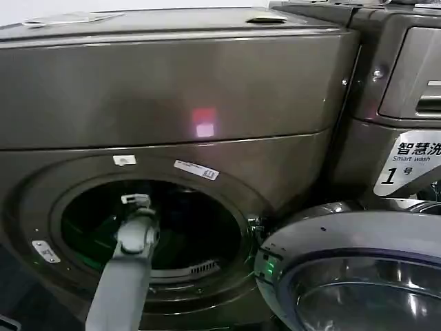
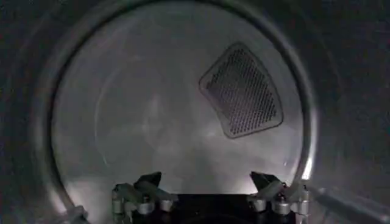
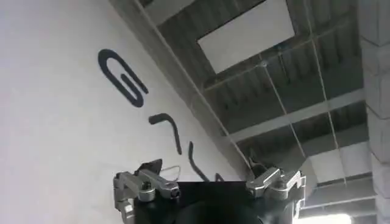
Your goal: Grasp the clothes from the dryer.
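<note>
I have the left arm (image 1: 124, 276) reaching up from the near edge and through the round opening of the dryer (image 1: 172, 89), its wrist just past the door ring. From the left wrist camera I see the left hand (image 2: 207, 182) inside the drum (image 2: 122, 122) with its two fingers spread wide apart and nothing between them; it is released. Ahead of it lies the drum's pale back wall, with a perforated vent panel (image 2: 242, 90) set into it. I cannot make out any clothes in the drum from either the head camera or the wrist camera; the interior looks dark and bare where I can see it.

The dryer door (image 1: 358, 276) stands swung open to the right, its glass porthole facing me. A second machine sits to the right with a white label (image 1: 408, 163).

The right hand (image 3: 210, 182) is raised away from the work, fingers spread and holding nothing, pointing at a white wall with dark lettering (image 3: 122, 76) and a ceiling beyond.
</note>
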Controlling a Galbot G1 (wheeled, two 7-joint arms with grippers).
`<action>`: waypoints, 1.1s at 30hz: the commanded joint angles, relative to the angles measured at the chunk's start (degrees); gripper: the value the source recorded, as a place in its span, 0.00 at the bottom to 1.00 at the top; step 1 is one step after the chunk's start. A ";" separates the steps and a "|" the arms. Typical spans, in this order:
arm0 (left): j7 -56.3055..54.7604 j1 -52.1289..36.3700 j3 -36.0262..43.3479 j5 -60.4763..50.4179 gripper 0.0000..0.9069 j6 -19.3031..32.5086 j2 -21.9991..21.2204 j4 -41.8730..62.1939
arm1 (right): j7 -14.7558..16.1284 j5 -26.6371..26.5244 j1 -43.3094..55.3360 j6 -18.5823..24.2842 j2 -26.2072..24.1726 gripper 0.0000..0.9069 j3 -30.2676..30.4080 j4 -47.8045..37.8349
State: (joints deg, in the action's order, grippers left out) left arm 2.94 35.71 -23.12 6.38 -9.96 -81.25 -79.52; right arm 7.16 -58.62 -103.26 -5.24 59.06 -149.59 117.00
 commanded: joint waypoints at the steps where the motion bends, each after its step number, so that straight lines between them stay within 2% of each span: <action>1: 1.75 -17.08 5.23 -5.55 1.00 1.96 1.50 24.08 | -0.23 0.03 0.10 0.16 -0.10 1.00 0.10 -0.26; 7: 14.24 -26.28 10.29 -11.43 1.00 2.86 4.35 38.14 | -0.22 -0.01 0.51 0.20 -0.28 1.00 0.65 -0.19; 9: 18.49 -27.98 13.98 -10.78 1.00 1.41 5.46 39.69 | -0.28 0.00 0.84 0.17 -0.26 1.00 1.12 -0.07; 18: 38.85 -33.13 28.58 -8.43 1.00 2.87 9.68 44.70 | -0.14 0.00 0.29 0.26 -0.36 1.00 0.32 -0.71; 25: 51.63 -40.54 37.12 -15.72 1.00 5.28 9.99 52.31 | -0.14 -0.01 0.09 0.27 -0.49 1.00 0.00 -0.90; 33: 54.50 -45.24 43.41 -30.28 1.00 7.44 7.44 57.00 | -0.13 -0.02 0.27 0.32 -0.34 1.00 0.06 -0.94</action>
State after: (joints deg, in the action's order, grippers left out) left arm 48.30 -2.99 11.33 -10.67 -4.19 -72.75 -29.48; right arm 7.04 -58.64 -103.05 -4.94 58.67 -149.55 116.10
